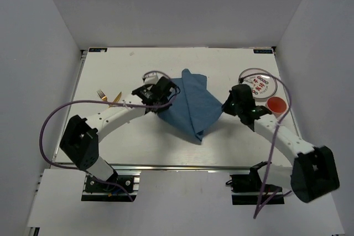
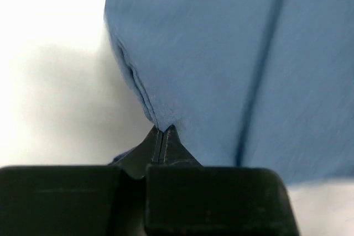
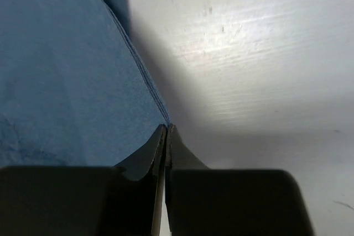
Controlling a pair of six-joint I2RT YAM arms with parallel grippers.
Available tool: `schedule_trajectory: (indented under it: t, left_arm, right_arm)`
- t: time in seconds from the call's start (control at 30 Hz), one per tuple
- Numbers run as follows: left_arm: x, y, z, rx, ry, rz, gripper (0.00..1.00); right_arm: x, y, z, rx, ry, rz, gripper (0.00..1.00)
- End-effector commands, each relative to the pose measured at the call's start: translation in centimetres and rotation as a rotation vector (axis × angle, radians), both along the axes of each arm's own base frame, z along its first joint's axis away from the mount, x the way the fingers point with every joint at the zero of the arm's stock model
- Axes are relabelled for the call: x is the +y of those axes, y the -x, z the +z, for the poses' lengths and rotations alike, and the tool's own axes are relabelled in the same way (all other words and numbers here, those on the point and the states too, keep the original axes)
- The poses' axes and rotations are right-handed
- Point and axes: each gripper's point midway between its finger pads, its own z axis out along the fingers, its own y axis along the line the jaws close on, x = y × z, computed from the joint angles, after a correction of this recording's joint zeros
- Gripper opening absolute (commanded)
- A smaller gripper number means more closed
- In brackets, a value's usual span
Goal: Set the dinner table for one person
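A blue cloth (image 1: pixel 192 106) lies crumpled and partly folded in the middle of the white dinner table (image 1: pixel 138 147). My left gripper (image 1: pixel 172 91) is at the cloth's left edge, shut on a pinched fold of the blue cloth (image 2: pixel 221 53); the fold rises straight from the closed tips of that left gripper (image 2: pixel 161 129). My right gripper (image 1: pixel 224 106) is at the cloth's right edge. In the right wrist view the right gripper (image 3: pixel 167 127) is shut on the stitched hem of the blue cloth (image 3: pixel 61 75), with bare table (image 3: pixel 249 53) beside it.
A gold fork (image 1: pixel 102 95) and a gold knife (image 1: pixel 116 99) lie at the left of the table. A patterned plate (image 1: pixel 258 84) sits at the far right with a red cup (image 1: pixel 276 105) just in front of it. Purple cables loop off both arms.
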Motion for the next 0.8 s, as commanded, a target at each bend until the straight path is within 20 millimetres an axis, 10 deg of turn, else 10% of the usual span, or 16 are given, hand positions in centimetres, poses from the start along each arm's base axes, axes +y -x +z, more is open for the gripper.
schedule_trajectory:
  t: [0.0, 0.37, 0.6, 0.77]
  left_arm:
    - [1.9, -3.5, 6.7, -0.155, -0.124, 0.061, 0.00]
    - [3.9, -7.0, 21.8, -0.449, -0.026, 0.138, 0.00]
    - [3.3, -15.2, 28.3, -0.542, 0.170, 0.138, 0.00]
    - [4.6, -21.3, 31.1, -0.648, 0.238, 0.100, 0.00]
  right_arm:
    - [-2.8, -0.8, 7.9, -0.169, 0.036, -0.103, 0.00]
    - [-6.4, 3.0, 26.5, -0.498, 0.043, -0.101, 0.00]
    - [-3.4, -4.9, 28.5, -0.448, 0.077, -0.029, 0.00]
    - [-1.5, -10.9, 34.1, -0.527, 0.056, 0.037, 0.00]
